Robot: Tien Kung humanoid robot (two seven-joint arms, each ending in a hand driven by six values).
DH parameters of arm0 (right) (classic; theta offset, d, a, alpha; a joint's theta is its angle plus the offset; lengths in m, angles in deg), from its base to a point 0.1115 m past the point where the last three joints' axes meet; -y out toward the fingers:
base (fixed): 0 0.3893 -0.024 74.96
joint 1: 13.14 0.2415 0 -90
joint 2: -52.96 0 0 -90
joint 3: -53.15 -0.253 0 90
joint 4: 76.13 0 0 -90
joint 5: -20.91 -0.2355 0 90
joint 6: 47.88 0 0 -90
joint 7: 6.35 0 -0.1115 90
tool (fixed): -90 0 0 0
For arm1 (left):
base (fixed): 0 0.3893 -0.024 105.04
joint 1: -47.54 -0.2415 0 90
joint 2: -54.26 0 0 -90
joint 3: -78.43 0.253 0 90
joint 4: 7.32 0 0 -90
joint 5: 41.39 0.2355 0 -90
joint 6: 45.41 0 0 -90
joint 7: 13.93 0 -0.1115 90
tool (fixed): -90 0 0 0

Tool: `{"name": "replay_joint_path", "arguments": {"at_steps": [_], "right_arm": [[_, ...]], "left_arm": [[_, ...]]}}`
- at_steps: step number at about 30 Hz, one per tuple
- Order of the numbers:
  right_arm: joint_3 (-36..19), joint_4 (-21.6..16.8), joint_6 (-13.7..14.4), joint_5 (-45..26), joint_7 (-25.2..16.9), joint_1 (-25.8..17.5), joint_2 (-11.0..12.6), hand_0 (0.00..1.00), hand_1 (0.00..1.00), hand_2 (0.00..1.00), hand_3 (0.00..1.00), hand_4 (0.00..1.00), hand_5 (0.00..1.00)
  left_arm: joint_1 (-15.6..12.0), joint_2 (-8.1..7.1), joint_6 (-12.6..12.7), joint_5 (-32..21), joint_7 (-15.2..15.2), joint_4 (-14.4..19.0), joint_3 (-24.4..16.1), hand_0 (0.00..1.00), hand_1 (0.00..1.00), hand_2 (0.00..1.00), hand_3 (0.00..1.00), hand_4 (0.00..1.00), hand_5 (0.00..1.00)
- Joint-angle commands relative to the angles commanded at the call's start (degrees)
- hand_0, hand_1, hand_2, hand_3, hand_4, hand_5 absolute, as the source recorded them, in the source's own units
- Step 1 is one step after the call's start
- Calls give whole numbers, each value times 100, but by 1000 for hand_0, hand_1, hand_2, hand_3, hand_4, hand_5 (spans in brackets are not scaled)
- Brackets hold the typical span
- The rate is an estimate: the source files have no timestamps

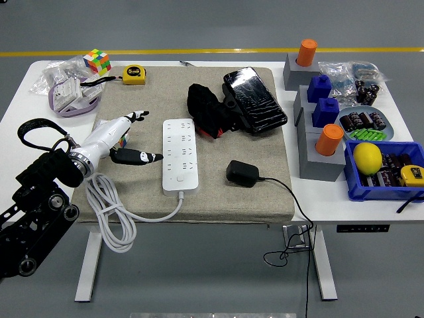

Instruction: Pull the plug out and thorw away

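The black plug point(242, 173) lies on the beige mat point(265, 199), out of the sockets, just right of the white power strip point(181, 154) and near the mat's front edge. Its thin black cable point(299, 215) runs right, drops over the counter's point(344, 212) near edge and loops below. The power strip lies lengthwise, near to far, and its thick white cord point(109, 212) curls off the mat's left front corner.

Over on the left, the left hand point(122, 136) comes in low from the left edge, the forearm angled up and right over the mat's left side. The fingers are spread and holding nothing: the upper ones point toward the far right, while the thumb point(139, 157) stretches out right, its tip just short of the strip's left edge. I can't tell whether it touches.

Farther back, a black bundle point(209, 111) and a black wrapped device point(255, 99) sit on the mat. A yellow tape measure point(134, 73) and a colour cube point(97, 61) sit at the far left. On the right, a blue bin point(354, 182) holds a lemon point(368, 158).
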Motion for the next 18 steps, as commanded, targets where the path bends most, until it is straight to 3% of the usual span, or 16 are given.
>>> {"name": "replay_joint_path", "arguments": {"at_steps": [18], "right_arm": [[0, -1, -3, 9, 2, -15, -7, 569, 649, 672, 573, 970, 516]], "left_arm": [[-7, -10, -38, -1, -14, -4, 61, 852, 940, 942, 997, 993, 460]]}}
